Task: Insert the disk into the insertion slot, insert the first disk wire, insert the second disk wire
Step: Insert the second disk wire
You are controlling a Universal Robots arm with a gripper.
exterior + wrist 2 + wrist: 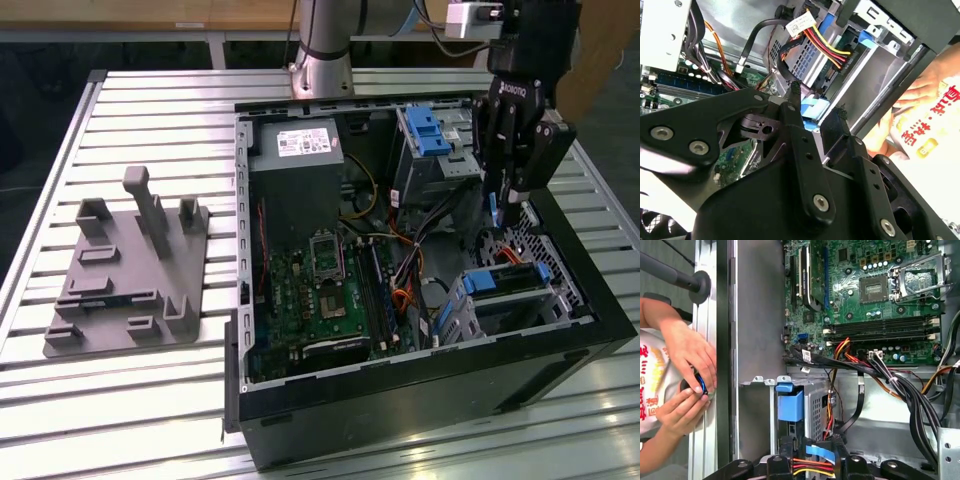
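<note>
Inside the open computer case [400, 390] on the slatted counter [150, 110], the arm's claw [500, 212] hangs at about 2 o'clock in the exterior view, just above the drive bay. In both wrist views we see the claw [817, 102] part open around a flat blue wire [812, 109], which spans the gap between its fingertips [840, 114]; we judge it merely straddled, not clamped.

The disk [500, 283] lies at about 4 o'clock in the case. It is seated in the insertion slot [816, 405], with its blue carrier showing at the mouth of the bay. A red, yellow and black wire [827, 45] runs into the disk's end and looks plugged in. At 1 o'clock stands the taller silver cage with its ribbed blue tab [425, 130]. A person's hand [690, 352] works just outside the case wall.

We reckon the disk is dense, rigid and sensitive to knocks, and best gripped by the carrier's plastic sides, never the label face. The blue wire is light and limp along its ribbon and kinks easily. The firm hold is on the hard plug at its end, kept square to the socket.
</note>
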